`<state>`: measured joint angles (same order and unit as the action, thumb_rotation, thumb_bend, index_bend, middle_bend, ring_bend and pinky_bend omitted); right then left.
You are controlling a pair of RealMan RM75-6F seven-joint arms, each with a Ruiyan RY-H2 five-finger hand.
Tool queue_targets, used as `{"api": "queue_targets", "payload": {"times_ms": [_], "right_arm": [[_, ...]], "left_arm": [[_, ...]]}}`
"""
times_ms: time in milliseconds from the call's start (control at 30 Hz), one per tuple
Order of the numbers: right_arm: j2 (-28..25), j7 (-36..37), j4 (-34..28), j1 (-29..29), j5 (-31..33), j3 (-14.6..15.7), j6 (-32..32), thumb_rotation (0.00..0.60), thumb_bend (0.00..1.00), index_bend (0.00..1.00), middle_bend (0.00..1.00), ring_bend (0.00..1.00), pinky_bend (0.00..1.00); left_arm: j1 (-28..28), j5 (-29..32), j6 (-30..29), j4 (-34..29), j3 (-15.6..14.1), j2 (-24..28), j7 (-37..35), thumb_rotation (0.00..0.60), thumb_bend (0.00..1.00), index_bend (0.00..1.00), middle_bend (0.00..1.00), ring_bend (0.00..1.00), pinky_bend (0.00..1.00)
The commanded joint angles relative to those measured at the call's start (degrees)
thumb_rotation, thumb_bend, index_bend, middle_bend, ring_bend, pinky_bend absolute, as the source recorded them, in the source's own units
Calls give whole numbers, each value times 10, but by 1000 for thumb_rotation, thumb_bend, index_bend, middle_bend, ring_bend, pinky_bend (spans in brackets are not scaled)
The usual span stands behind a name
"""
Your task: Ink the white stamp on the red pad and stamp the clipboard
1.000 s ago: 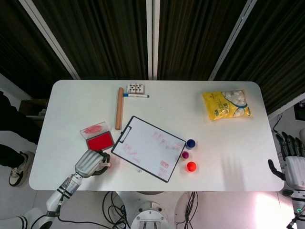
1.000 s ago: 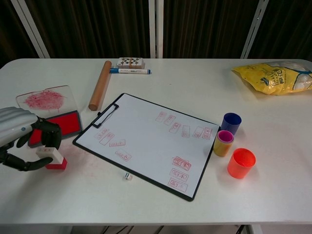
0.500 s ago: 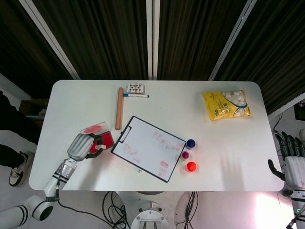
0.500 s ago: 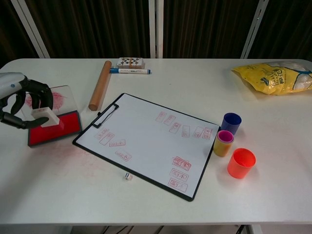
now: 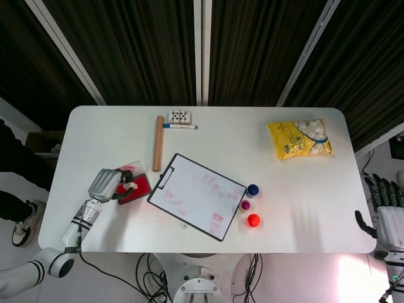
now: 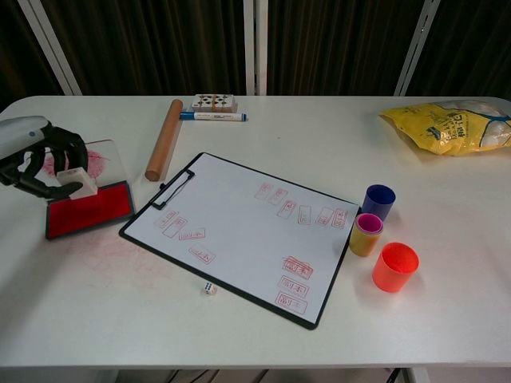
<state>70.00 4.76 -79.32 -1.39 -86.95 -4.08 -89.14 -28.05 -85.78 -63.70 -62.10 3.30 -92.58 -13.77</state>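
Observation:
My left hand (image 6: 30, 154) pinches the white stamp (image 6: 77, 180) between thumb and fingers at the table's left side. The stamp is over the far edge of the red ink pad (image 6: 89, 209), whose clear lid (image 6: 102, 160) lies open behind it, smeared red. Whether the stamp touches the ink I cannot tell. In the head view the left hand (image 5: 108, 184) holds the stamp (image 5: 130, 186) over the pad (image 5: 139, 188). The clipboard (image 6: 247, 231) lies to the right of the pad, bearing several red stamp marks. My right hand (image 5: 386, 216) hangs beyond the table's right edge, fingers apart, holding nothing.
A wooden roller (image 6: 164, 150) lies behind the pad and the clipboard's clip. Right of its far end are a marker (image 6: 212, 116) and a domino box (image 6: 212, 101). Blue (image 6: 378, 201), purple (image 6: 366, 233) and orange (image 6: 395, 266) cups stand right of the clipboard. A die (image 6: 208, 288) and a yellow bag (image 6: 447, 126) are also there.
My left hand lifted the stamp from the table in front of the pad, carried it back over the red pad, and has now lowered it at the pad's far edge.

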Motion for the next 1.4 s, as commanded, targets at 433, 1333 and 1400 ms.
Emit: {"api": "queue_targets", "payload": {"times_ms": [433, 1333, 1400], "right_arm": [[-1, -8, -6, 0, -1, 2, 1, 600, 279, 0, 0, 0, 0], [4, 3, 6, 3, -1, 2, -2, 600, 280, 0, 0, 0, 0], [5, 5, 8, 3, 0, 2, -1, 600, 280, 0, 0, 0, 0]], "left_arm": [[-10, 2, 13, 49, -8, -29, -9, 600, 412, 702, 705, 555, 723], [-12, 2, 7, 42, -11, -22, -27, 600, 423, 728, 732, 584, 732], [-12, -3, -5, 14, -8, -7, -18, 600, 423, 729, 732, 586, 732]]}}
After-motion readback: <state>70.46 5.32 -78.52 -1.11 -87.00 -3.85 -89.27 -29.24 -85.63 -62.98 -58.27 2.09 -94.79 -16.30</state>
